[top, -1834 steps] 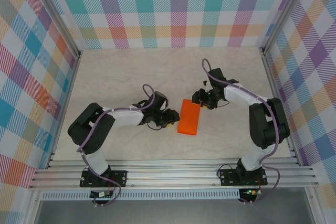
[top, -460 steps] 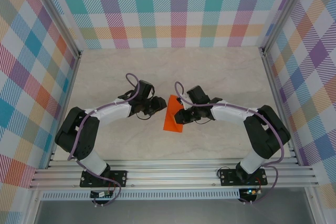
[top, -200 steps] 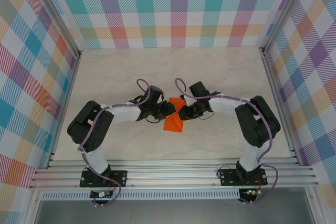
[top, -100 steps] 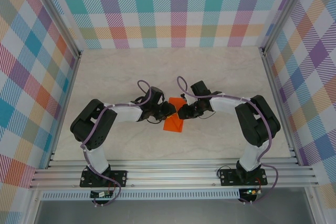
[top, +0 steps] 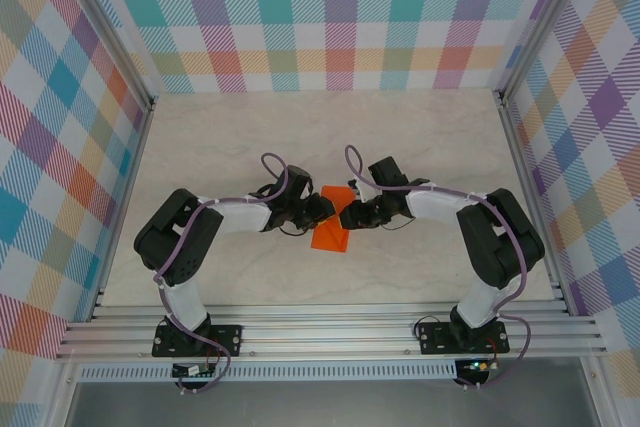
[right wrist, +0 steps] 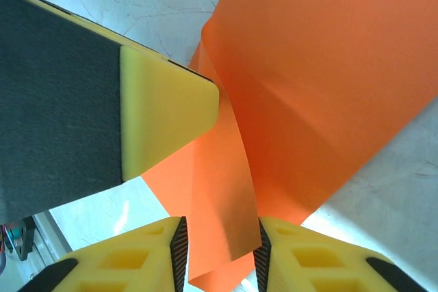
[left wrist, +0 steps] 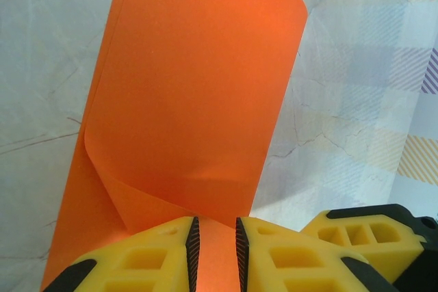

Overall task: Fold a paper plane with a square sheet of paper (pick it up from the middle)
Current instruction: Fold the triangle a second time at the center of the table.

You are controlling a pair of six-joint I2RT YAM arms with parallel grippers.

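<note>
The orange sheet of paper [top: 330,235] lies mid-table, folded into a short, narrow shape. In the left wrist view the paper [left wrist: 198,100] has a flap curled over, with a rounded fold at its far end. My left gripper [top: 321,209] is at the sheet's left edge, about midway along. Its jaws [left wrist: 217,251] are slightly apart with orange paper showing in the narrow gap. My right gripper [top: 349,215] is at the right edge, about midway along. It is open [right wrist: 220,258], and a raised strip of the paper [right wrist: 226,189] stands between its pads. The left gripper's finger [right wrist: 164,114] sits close beside that strip.
The pale marble-patterned table [top: 420,147] stretches out behind and to both sides of the paper. Checked walls and aluminium rails [top: 525,167] bound it. Both arms reach inward and nearly meet over the sheet, so their wrists are close together.
Both grippers have closed in on the paper's middle, and its outline is shorter than the earlier long rectangle. In the last half second the right wrist shifted slightly right.
</note>
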